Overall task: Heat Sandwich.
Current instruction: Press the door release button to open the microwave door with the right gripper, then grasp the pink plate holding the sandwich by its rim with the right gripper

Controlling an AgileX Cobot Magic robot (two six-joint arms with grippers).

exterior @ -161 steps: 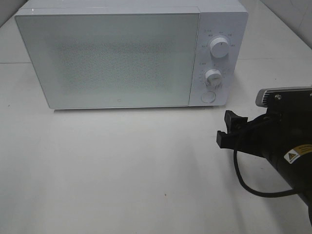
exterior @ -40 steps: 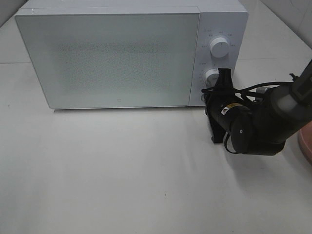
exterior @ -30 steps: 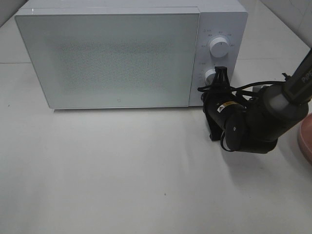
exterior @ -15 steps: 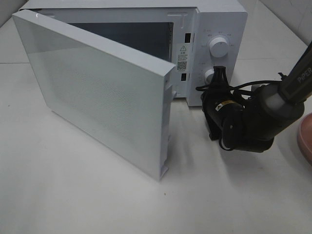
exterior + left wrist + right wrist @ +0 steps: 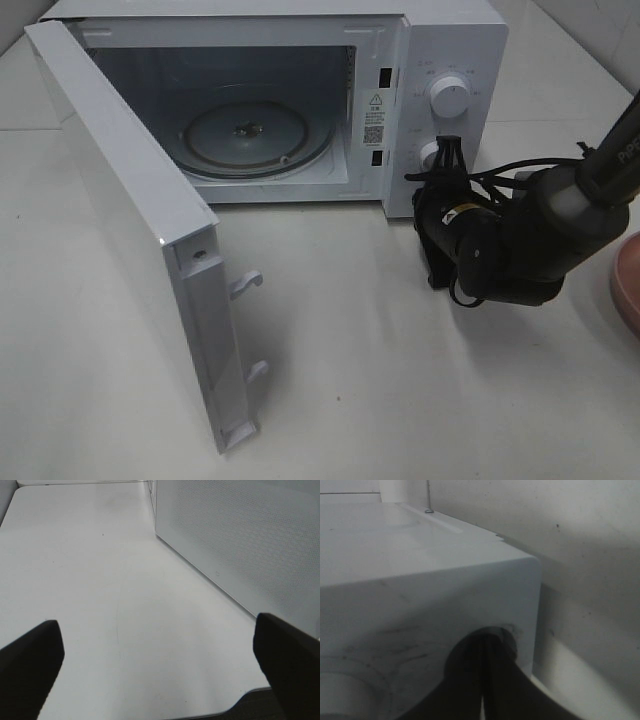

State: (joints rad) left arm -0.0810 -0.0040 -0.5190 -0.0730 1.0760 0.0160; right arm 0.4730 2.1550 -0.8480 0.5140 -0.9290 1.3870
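The white microwave point(image 5: 455, 45) stands at the back of the table, and its door point(image 5: 130, 240) hangs wide open to the left. A glass turntable point(image 5: 255, 135) lies bare inside. My right gripper point(image 5: 447, 152) is shut, its tips against the control panel below the lower knob point(image 5: 433, 156). In the right wrist view the shut fingertips point(image 5: 482, 647) sit in the round button recess of the panel point(image 5: 420, 595). My left gripper point(image 5: 156, 622) is open over bare table, beside the dotted door point(image 5: 240, 540). The sandwich is out of view.
The edge of a pink plate point(image 5: 628, 285) shows at the far right, behind my right arm point(image 5: 520, 245). The open door reaches almost to the table's front edge on the left. White table point(image 5: 400, 400) lies between door and arm.
The microwave door, shut a second ago, has swung fully open to the left, baring the turntable. My right gripper has stayed at the control panel.
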